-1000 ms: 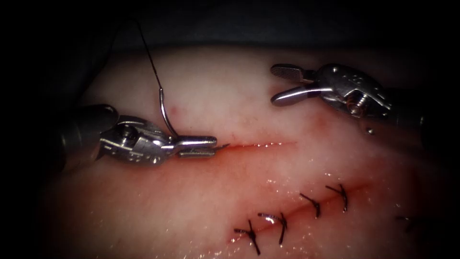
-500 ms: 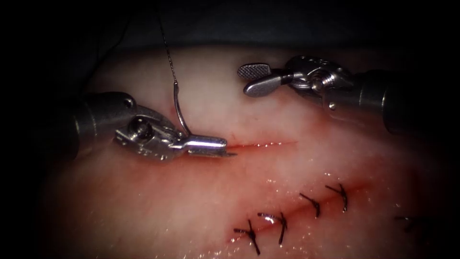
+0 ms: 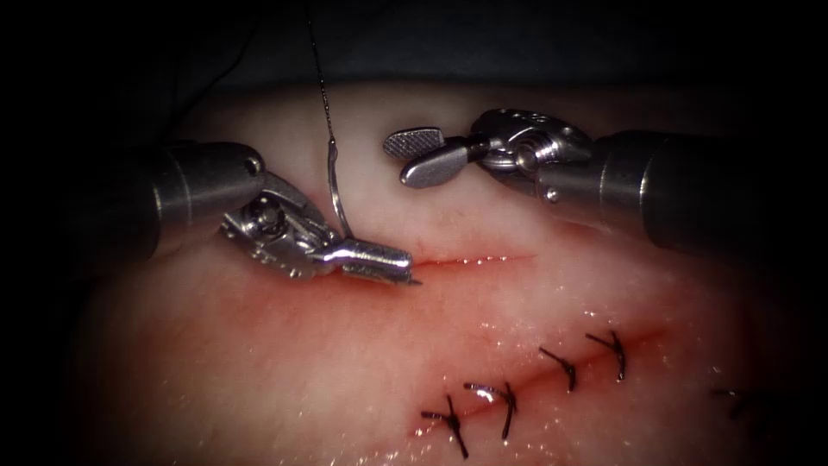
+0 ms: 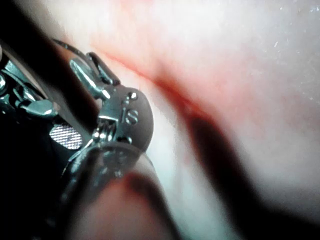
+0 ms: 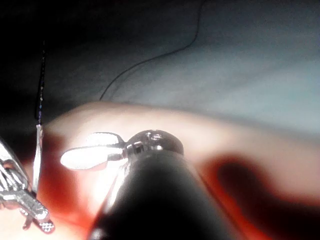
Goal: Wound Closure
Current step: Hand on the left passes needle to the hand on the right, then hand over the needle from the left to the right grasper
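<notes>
Dark cloth behind, pale wet tissue [image 3: 259,362] in front. Nearest the endoscope, four dark stitches [image 3: 509,406] across a second, closed cut, with red fluid [image 3: 552,367] along its line.

Beyond them, the open cut [image 3: 474,258], unstitched. At its left end, the left tool [image 3: 401,267], jaws clamped flat on the needle [image 3: 335,194] close behind its point. Only the tip out past the jaws, just at the cut's left end; cannot tell whether touching, and no part of the curve seen buried in the tissue. Rest of the curve standing up from the jaws.

Judged as the setting-up of a bite: over the last second, brought slightly rightward with the needle's tip already at the cut's left end. Any entry calls for the point turned down to the tissue at the edge, not lying along it.

Farther back, the right tool [image 3: 398,161], moved in leftward over the same second, above the cut on its far side. Jaws spread apart, holding nothing, apart from needle and tissue. Shaft in low from the right, wrist level.

Farthest, the thread [image 3: 317,60], up from the needle's blunt end into the dark.
</notes>
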Available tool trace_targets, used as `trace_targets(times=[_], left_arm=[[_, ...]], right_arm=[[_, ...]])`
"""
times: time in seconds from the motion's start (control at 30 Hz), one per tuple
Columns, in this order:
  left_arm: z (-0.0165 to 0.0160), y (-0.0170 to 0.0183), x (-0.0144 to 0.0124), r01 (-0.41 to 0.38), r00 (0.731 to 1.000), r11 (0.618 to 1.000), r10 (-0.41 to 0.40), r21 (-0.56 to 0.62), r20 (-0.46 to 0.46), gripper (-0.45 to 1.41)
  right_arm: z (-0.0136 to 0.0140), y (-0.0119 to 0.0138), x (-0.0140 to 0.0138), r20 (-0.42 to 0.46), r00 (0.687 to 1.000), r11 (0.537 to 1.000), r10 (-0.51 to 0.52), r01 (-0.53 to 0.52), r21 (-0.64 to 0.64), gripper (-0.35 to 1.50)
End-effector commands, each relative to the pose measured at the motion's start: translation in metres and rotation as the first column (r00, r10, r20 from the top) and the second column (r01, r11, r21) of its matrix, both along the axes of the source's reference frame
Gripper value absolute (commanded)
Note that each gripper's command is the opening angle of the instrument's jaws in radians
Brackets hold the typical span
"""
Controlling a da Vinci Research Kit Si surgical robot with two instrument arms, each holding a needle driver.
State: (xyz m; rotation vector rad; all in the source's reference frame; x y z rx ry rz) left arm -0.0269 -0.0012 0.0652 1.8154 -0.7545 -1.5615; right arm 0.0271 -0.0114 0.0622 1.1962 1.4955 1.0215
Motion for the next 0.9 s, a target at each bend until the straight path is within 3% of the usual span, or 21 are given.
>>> trace_targets(times=[0.03,0.43,0.7,0.83,0.87,0.9], left_arm=[[0.0002,0.0008,-0.0007,0.000,1.000,1.000,0.000,-0.004,0.005,-0.45],[0.0003,0.0009,-0.0016,-0.021,1.000,1.000,0.021,-0.011,0.023,-0.45],[0.0004,0.0008,-0.0018,-0.022,0.999,1.000,0.023,-0.013,0.027,-0.45],[0.0004,0.0007,-0.0022,-0.024,0.999,1.000,0.025,-0.015,0.027,-0.45],[0.0004,0.0007,-0.0023,-0.026,0.999,1.000,0.027,-0.015,0.025,-0.45],[0.0005,0.0007,-0.0024,-0.027,0.999,1.000,0.027,-0.016,0.026,-0.45]], right_arm=[[0.0001,0.0006,0.0015,-0.011,1.000,1.000,-0.005,0.005,0.003,1.25],[-0.0007,0.0000,0.0039,-0.083,0.996,0.999,-0.026,0.030,0.043,1.21],[-0.0014,-0.0002,0.0050,-0.126,0.991,0.998,-0.042,0.048,0.045,0.96],[-0.0014,-0.0003,0.0056,-0.124,0.991,0.998,-0.039,0.045,0.043,1.01],[-0.0015,-0.0003,0.0058,-0.125,0.991,0.998,-0.039,0.045,0.043,0.98],[-0.0016,-0.0003,0.0058,-0.126,0.991,0.998,-0.040,0.046,0.042,0.44]])
